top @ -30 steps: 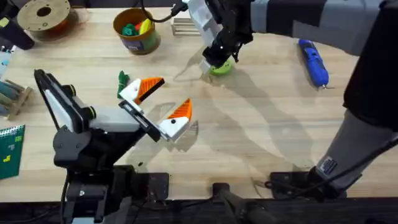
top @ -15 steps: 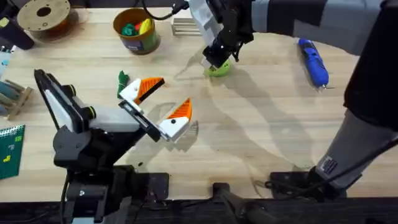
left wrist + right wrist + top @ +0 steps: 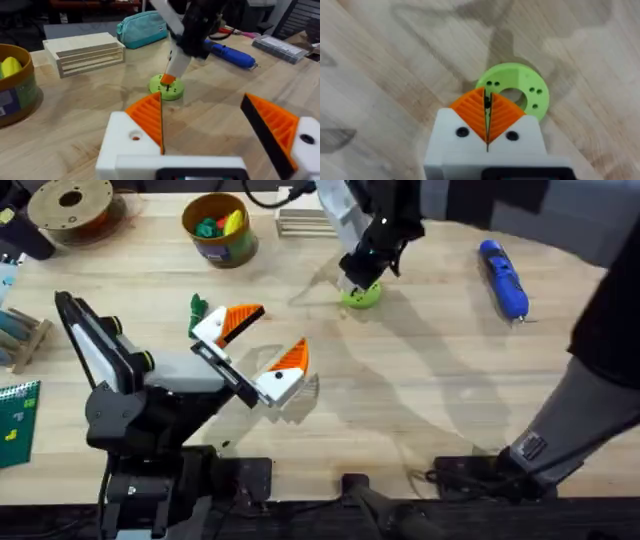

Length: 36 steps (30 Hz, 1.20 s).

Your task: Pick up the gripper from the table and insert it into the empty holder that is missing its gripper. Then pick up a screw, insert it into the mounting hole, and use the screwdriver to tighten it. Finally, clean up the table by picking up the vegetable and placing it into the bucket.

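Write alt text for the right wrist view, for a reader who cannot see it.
The right gripper, white with orange ribbed pads pressed together, hangs over a round lime-green disc lying on the pale wooden table. The disc has a centre hole and small dark holes near its rim.

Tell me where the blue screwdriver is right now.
In the overhead view the screwdriver lies on the table at the far right, to the right of the lime-green disc under the right gripper.
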Available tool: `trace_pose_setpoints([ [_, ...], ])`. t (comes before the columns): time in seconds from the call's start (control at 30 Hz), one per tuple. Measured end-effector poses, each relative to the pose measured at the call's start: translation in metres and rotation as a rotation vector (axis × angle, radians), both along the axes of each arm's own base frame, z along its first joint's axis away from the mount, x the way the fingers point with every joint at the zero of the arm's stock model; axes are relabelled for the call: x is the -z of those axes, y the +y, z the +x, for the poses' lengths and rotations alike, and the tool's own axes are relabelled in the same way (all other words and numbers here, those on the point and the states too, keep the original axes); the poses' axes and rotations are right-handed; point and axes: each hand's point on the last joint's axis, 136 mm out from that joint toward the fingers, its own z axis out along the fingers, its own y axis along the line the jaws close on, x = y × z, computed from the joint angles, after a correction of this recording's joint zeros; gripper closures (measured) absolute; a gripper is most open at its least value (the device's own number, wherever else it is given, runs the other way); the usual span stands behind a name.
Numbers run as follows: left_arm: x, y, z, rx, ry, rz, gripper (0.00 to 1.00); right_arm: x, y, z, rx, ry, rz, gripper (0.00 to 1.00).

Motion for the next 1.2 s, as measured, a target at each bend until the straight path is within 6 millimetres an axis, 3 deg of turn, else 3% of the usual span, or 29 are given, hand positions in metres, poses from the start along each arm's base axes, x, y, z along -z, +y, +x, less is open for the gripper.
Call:
trace_pose_setpoints([
  [0.1, 0.0, 0.0, 0.0, 0.0, 0.0, 0.0, 0.028, -0.023, 0.0, 0.0, 0.0, -0.018, 0.01, 0.996],
  [0.13, 0.0, 0.0, 0.0, 0.0, 0.0, 0.0, 0.028, -0.05, 0.003, 0.005, 0.0, -0.057, 0.031, 0.996],
  [0.17, 0.0, 0.0, 0.0, 0.0, 0.0, 0.0, 0.028, -0.06, 0.004, 0.006, -0.001, -0.068, 0.037, 0.996],
  [0.5, 0.0, 0.0, 0.0, 0.0, 0.0, 0.0, 0.028, -0.125, 0.025, -0.011, -0.062, -0.12, 0.069, 0.996],
  [0.77, 0.0, 0.0, 0.0, 0.0, 0.0, 0.0, 0.028, -0.164, 0.06, -0.049, -0.175, -0.145, 0.095, 0.996],
  [1.07, 0.0, 0.0, 0.0, 0.0, 0.0, 0.0, 0.028, -0.188, 0.112, -0.111, -0.357, -0.149, 0.121, 0.996],
  [1.2, 0.0, 0.0, 0.0, 0.0, 0.0, 0.0, 0.029, -0.201, 0.126, -0.137, -0.405, -0.144, 0.135, 0.996],
])
